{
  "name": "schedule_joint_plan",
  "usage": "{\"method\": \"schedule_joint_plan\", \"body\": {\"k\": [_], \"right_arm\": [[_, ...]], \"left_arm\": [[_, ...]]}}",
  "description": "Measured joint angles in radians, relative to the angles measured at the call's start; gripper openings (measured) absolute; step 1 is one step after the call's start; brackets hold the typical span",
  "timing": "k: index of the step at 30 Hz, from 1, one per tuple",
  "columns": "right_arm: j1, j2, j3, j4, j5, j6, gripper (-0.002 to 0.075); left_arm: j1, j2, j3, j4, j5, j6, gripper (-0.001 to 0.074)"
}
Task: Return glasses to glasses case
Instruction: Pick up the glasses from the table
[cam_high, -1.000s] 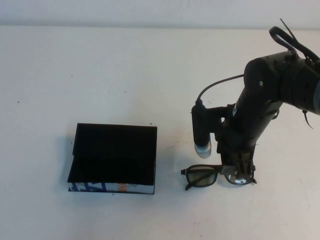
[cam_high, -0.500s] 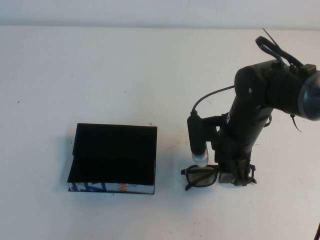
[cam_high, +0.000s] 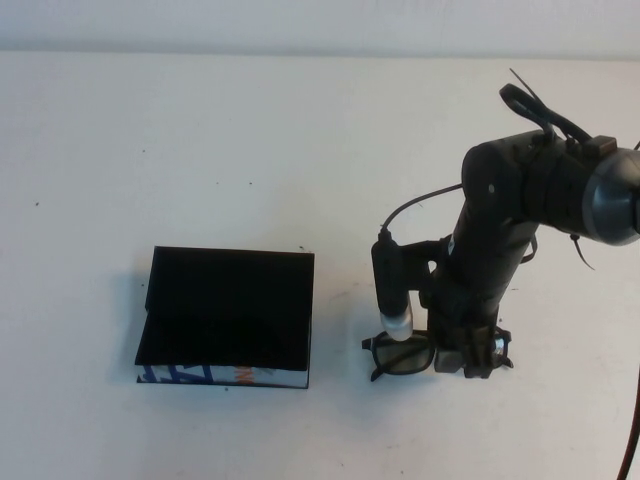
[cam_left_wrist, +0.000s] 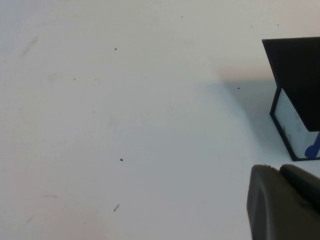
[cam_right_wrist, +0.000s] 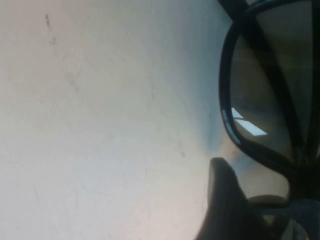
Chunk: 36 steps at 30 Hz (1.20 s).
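Observation:
The black thick-rimmed glasses (cam_high: 400, 355) lie on the white table to the right of the glasses case (cam_high: 228, 315), a flat black box with a blue, white and orange front edge. My right gripper (cam_high: 470, 357) is down over the right half of the glasses and hides that lens. In the right wrist view one finger (cam_right_wrist: 225, 200) stands just outside the rim of the glasses (cam_right_wrist: 235, 130), with table showing between them; the jaws are open. My left gripper (cam_left_wrist: 281, 171) is shut and empty, well away from the case (cam_left_wrist: 295, 75).
The bare white table (cam_high: 250, 150) stretches behind and to the left of the case. The right arm's cable and camera barrel (cam_high: 392, 290) hang just above the glasses' left lens. The table's far edge meets a pale wall.
My right arm has moved left and down, so the gripper now sits lower over the right half of the glasses. The glasses and the case have not moved.

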<state>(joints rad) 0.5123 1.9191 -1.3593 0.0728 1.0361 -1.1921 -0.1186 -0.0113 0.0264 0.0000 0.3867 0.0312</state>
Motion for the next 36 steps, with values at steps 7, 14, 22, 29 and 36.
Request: {"method": "schedule_joint_plan", "body": {"k": [7,14,22,29,36], "right_arm": [[0.008,0.000,0.000,0.005,0.002,0.000,0.0262],[0.008,0.000,0.000,-0.016,0.034,0.021,0.0193],[0.008,0.000,0.000,-0.028,0.051,0.044,0.0161],[0.008,0.000,0.000,-0.026,0.053,0.074,0.0047],[0.080,-0.018,-0.131,-0.030,0.161,0.194,0.0046]], "left_arm": [[0.000,0.000,0.000,0.000,0.000,0.000,-0.0004],[0.000,0.000,0.000,0.000,0.000,0.000,-0.0004],[0.000,0.000,0.000,0.000,0.000,0.000,-0.0004],[0.000,0.000,0.000,0.000,0.000,0.000,-0.0004],[0.000,0.000,0.000,0.000,0.000,0.000,-0.0004]]}}
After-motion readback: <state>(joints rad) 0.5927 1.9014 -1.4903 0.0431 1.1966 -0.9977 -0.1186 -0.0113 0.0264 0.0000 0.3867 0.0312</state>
